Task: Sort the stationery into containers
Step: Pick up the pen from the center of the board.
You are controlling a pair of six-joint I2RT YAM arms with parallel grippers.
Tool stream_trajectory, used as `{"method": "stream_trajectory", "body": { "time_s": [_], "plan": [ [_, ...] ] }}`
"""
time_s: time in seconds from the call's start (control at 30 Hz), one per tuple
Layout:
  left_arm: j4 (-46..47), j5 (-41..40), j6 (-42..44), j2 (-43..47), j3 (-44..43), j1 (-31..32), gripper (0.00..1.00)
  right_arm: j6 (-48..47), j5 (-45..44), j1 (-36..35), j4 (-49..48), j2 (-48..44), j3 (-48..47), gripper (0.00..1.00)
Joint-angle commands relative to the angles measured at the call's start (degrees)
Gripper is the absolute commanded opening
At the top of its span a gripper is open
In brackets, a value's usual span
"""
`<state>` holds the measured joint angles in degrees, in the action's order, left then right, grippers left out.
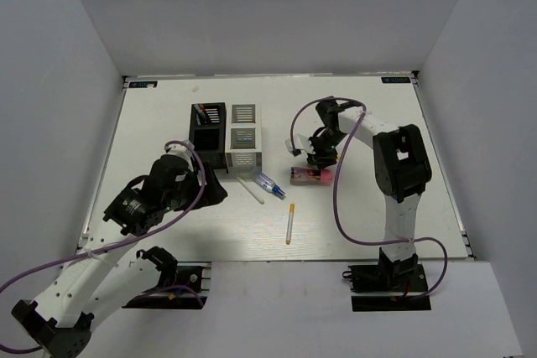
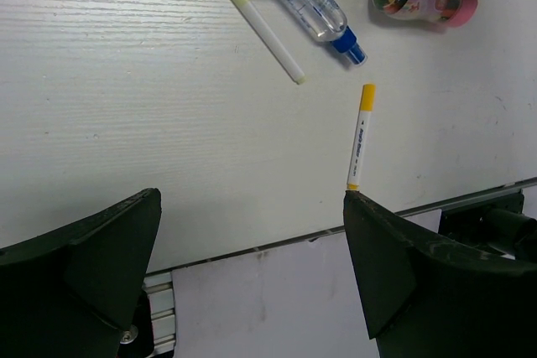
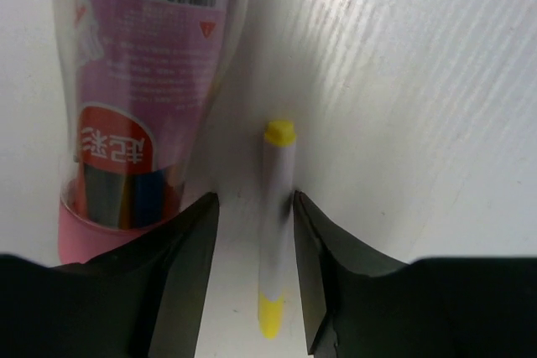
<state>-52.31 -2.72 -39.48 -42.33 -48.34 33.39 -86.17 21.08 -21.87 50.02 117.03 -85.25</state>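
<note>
Table (image 1: 168, 232): white. It is carrying two boxes and the loose stationery.
Black box (image 1: 207, 157): standing upright left of centre, its two cells running front to back. I cannot tell what the far cell is holding.
White box (image 1: 243, 159): standing against the black box's right side, touching it, and set the same way.
Left pincer (image 2: 252, 207): I am holding it above the near part of the table with the fingers fully apart. Nothing is lying between them.
Right pincer (image 3: 252, 207): I am lowering nothing into a box here. The fingers are standing partly apart astride a thin pen on the table, and a sliver of gap is showing on one side, so I am not clamping it.
Pink cylinder (image 3: 143, 81): lying on its side on the table, right of the boxes and just beside my right pincer's finger.
Blue-capped spray bottle: lying at a slant just in front of the white box, outside both boxes.
Pale pen (image 2: 262, 29): lying just left of the spray bottle, slanted much the same way.
Yellow pen (image 2: 361, 136): lying alone near the front edge, well apart from the boxes.
Straddled pen (image 3: 275, 215): white with yellow ends. It is lying flat between my right fingers, alongside the cylinder.
</note>
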Motion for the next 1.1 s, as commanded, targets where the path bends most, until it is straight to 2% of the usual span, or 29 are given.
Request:
{"method": "stream_trajectory", "body": {
  "time_s": [0.0,0.27,0.33,0.37,0.47,0.6,0.7,0.83,1.07],
  "plan": [
    [-0.4,0.0,-0.3,0.6,0.4,0.0,0.99,1.6,-3.2,-0.9,2.5,2.2,-3.1,0.47],
    [-0.4,0.0,-1.4,1.1,0.4,0.0,0.99,5.5,-5.0,-1.3,3.1,5.0,-4.7,0.44],
    [-0.9,0.0,-1.4,1.1,-0.1,0.0,0.99,6.5,-5.0,-1.3,3.0,5.0,-4.6,0.38],
    [-0.9,0.0,-1.4,1.1,-0.1,0.0,0.99,7.1,-4.6,-1.2,2.5,5.1,-4.6,0.3],
    [-0.9,0.0,-1.4,1.6,-0.1,0.0,0.99,9.3,-3.4,-1.2,1.7,4.3,-3.8,0.16],
    [-0.9,0.0,-1.9,1.6,-0.1,0.0,0.99,14.3,-2.8,-0.9,-3.7,2.0,0.1,0.09],
    [-0.4,0.5,-1.9,1.6,-0.1,0.0,0.99,18.3,-3.5,-0.6,-11.2,-1.0,3.6,0.03],
    [-0.4,0.5,-1.9,1.6,-0.1,0.0,0.99,23.7,-2.8,-0.3,-15.4,-3.9,3.7,0.0],
    [1.3,1.7,-1.9,1.6,1.1,0.0,0.99,29.4,3.7,0.5,-15.5,-9.2,-2.2,0.0]
  ]
}}
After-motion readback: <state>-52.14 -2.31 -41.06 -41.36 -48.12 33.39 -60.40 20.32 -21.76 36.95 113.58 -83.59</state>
